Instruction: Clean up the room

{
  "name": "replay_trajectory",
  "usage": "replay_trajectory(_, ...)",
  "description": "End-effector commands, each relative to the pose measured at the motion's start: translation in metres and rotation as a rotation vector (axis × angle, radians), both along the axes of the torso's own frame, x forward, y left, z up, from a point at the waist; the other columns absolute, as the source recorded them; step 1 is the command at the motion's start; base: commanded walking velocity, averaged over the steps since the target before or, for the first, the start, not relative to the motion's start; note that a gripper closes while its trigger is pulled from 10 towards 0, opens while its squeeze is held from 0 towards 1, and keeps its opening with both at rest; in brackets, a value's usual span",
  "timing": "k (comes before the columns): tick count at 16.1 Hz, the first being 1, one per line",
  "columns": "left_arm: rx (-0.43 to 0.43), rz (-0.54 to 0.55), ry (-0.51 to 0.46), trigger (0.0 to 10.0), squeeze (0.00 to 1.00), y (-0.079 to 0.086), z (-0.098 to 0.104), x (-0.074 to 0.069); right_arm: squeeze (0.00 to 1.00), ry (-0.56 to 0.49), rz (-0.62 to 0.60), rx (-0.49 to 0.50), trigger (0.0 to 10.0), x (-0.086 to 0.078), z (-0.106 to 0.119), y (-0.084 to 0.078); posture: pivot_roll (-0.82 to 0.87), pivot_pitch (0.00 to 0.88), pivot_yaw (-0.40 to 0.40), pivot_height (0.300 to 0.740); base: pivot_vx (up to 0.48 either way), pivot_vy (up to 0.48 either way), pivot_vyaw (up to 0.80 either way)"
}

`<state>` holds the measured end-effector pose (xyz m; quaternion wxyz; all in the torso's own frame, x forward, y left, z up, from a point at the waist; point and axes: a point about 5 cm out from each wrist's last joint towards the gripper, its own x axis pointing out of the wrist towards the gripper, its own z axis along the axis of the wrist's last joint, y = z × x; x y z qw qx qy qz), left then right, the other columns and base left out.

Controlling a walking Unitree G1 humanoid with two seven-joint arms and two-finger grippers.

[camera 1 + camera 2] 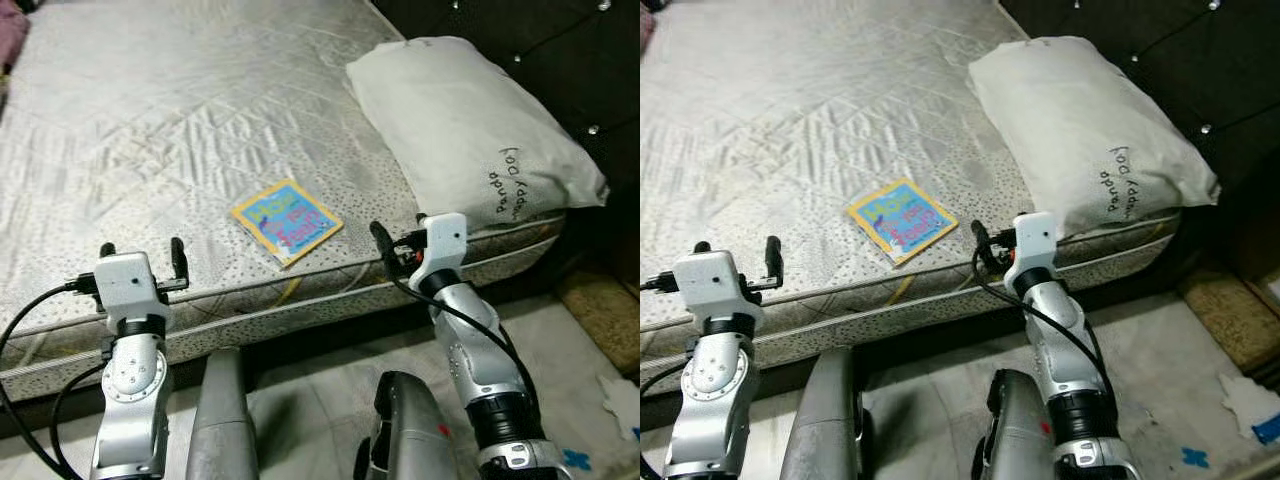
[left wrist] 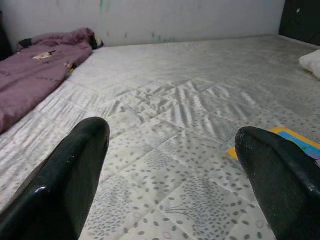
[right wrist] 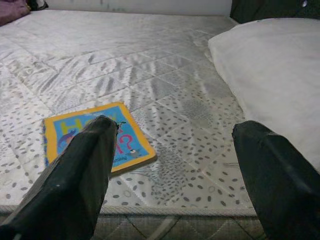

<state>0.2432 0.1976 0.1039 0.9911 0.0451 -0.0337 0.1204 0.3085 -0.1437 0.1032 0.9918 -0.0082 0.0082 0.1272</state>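
Note:
A thin picture book (image 1: pixel 287 221) with a yellow border and a blue cover lies flat on the grey quilted mattress (image 1: pixel 150 120), near its front edge. My right gripper (image 1: pixel 400 240) hovers at that edge, just right of the book and below the pillow's near corner. It is open, and in the right wrist view the book (image 3: pixel 132 145) lies just beyond its left finger. My left gripper (image 1: pixel 142 255) is open over the mattress edge, well left of the book. The left wrist view shows a corner of the book (image 2: pixel 300 142) past one finger.
A white pillow (image 1: pixel 470 120) with dark lettering lies at the head of the bed against a dark tufted headboard (image 1: pixel 540 40). A purple blanket (image 2: pixel 35 70) is bunched at the far side. On the floor to the right are a brown mat (image 1: pixel 605 310) and a white cloth (image 1: pixel 625 400).

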Motion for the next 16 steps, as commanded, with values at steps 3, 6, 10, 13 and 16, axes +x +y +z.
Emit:
replay_trajectory(3,0.0,-0.021,-0.012,10.0,0.0,-0.0027,0.003,0.0004,0.0,0.004,-0.014,-0.004,10.0,-0.0004,-0.0016,-0.0028,-0.03,0.094,-0.034,0.574,0.378,0.0,0.0)
replay_trajectory(6,0.0,-0.023,-0.01,10.0,0.0,-0.0029,0.003,0.0006,0.0,-0.003,-0.007,-0.012,10.0,-0.0004,-0.001,-0.0023,-0.02,0.094,-0.035,0.574,0.395,0.0,0.41)
replay_trajectory(10,-0.002,-0.03,-0.01,10.0,0.0,-0.0035,0.0028,0.0011,0.0,0.002,-0.023,0.001,10.0,0.0001,-0.0015,-0.0043,-0.03,0.094,-0.034,0.574,0.394,0.0,0.4)
replay_trajectory(13,-0.006,-0.024,-0.001,10.0,0.0,-0.004,0.0012,0.0021,0.0,0.004,-0.022,0.005,10.0,0.0002,-0.002,-0.0044,-0.02,0.091,-0.035,0.574,0.117,0.0,0.0)
replay_trajectory(16,-0.008,-0.023,0.006,10.0,0.0,-0.004,0.0002,0.0022,0.0,0.004,-0.023,0.002,10.0,0.0011,-0.0028,-0.0047,-0.02,0.087,-0.037,0.574,0.0,0.0,0.0)
